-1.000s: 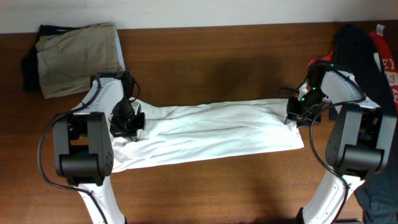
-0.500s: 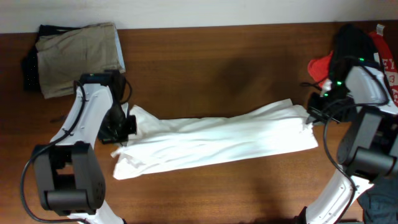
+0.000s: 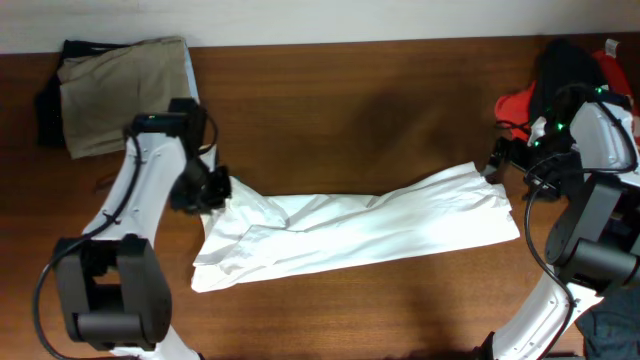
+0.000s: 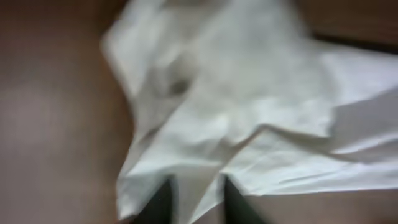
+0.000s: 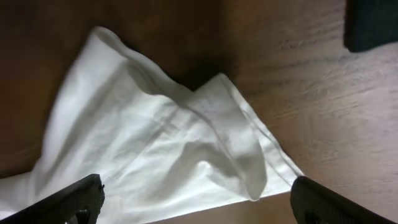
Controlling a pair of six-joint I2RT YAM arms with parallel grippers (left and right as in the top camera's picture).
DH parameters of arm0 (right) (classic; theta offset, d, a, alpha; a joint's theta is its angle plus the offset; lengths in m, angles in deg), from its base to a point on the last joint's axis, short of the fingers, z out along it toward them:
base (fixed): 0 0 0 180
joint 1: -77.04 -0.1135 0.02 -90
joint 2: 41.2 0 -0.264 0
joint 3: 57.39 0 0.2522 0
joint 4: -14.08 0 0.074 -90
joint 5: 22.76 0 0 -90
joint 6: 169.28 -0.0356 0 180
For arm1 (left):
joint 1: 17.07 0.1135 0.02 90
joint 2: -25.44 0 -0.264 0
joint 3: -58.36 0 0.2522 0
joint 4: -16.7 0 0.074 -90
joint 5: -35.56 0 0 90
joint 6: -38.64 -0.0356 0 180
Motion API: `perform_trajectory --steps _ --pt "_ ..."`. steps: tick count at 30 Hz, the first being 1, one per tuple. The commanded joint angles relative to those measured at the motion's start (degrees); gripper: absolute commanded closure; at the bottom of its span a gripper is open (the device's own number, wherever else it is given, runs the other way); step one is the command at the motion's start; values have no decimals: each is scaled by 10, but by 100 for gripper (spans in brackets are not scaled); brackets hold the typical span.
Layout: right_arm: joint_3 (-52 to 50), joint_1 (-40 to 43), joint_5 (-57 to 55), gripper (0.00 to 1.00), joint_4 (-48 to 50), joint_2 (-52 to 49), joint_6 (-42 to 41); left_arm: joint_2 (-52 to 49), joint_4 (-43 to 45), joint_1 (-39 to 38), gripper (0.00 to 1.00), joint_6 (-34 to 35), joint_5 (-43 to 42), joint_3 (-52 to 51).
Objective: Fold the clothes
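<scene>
Overhead: the shirt (image 3: 360, 228) is laid as a rumpled band across the table (image 3: 350, 110), between left gripper (image 3: 212, 189) and right gripper (image 3: 497, 160). Left wrist: through blur, a pinch on the cloth cannot be told. Right wrist: jaws are spread wide over the shirt's corner.

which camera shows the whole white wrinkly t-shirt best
Overhead: the white wrinkly fabric T-shirt shows full length, both ends. Left wrist shows one end, blurred; right wrist shows only the other end, sharp.
</scene>
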Motion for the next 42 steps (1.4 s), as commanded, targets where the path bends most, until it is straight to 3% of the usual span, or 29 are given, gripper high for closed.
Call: perform_trajectory --steps 1,3,5,6,10,13,14,16,19,20,22,23,28,32,36,38,41,42 --pt "17 -4 28 27 2 2 2 7 41 -65 99 -15 -42 -4" --pt "17 -4 27 65 -2 2 2 -10 91 -108 100 -10 -49 -36" --pt "16 -7 27 82 -12 2 2 -35 100 -116 99 9 -50 -47" --pt "7 -21 27 84 -13 2 4 -66 101 -115 99 9 -49 -47" --pt "-18 -81 23 78 14 1 17 -132 106 -112 99 9 -37 -48" --pt "-33 -114 -10 35 26 1 17 -178 118 -100 99 9 -20 -48" --pt "-34 -116 -9 30 25 1 17 -191 125 -81 99 9 -8 -48" --pt "-36 -116 -9 29 25 1 17 -205 142 -26 100 9 2 -48" --pt "-37 -118 -1 26 26 1 17 -205 175 64 99 40 110 -46" --pt "-37 -126 11 33 33 1 17 -205 182 94 99 36 111 -34" --pt "-37 -151 56 64 46 1 17 -205 180 114 99 1 113 0" --pt "-37 -178 68 73 59 1 17 -205 170 117 99 1 117 22" --pt "-37 -302 68 69 114 0 11 -205 166 117 98 2 136 40" --pt "-41 -352 29 67 127 -28 -18 -205 159 117 94 2 136 40" --pt "-47 -342 -48 84 115 -67 -25 -205 156 117 95 2 139 40" --pt "-47 -325 -127 88 102 -67 -53 -205 154 117 95 1 148 40" --pt "-46 -287 -144 88 88 -66 -53 -205 145 124 99 2 152 49" --pt "-30 -264 -143 94 76 -65 -56 -203 109 126 99 2 151 88"
